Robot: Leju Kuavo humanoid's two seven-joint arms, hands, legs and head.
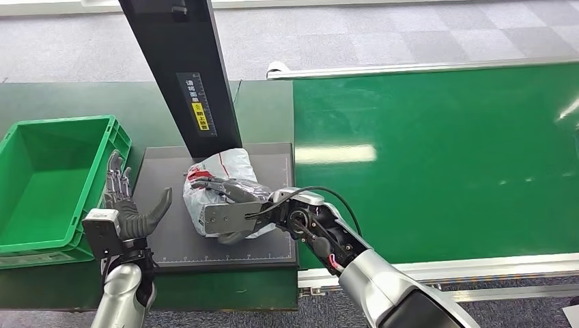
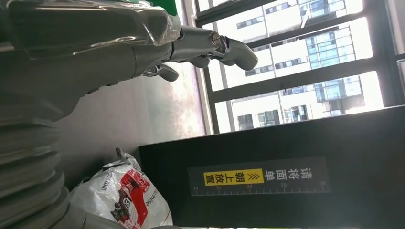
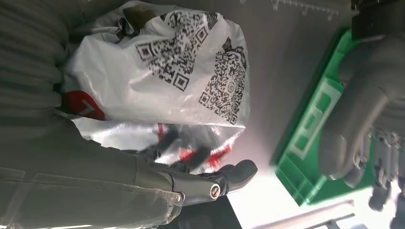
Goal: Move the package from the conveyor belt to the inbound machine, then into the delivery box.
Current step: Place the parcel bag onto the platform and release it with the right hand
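Lies on the dark platform point(image 1: 266, 239) of the inbound machine, at the foot of its black column point(image 1: 181, 68): white package point(image 1: 222, 179) printed with red and black, with the right hand point(image 1: 229, 205) held over it from the conveyor belt point(image 1: 437, 157) side, fingers point(image 1: 225, 186) nearly straight over the top and not closed on the plastic. Stands upright just left of the package, apart from it, above the platform's left edge and beside the green delivery box point(image 1: 41, 205): left hand point(image 1: 126, 205), fingers spread wide and holding nothing
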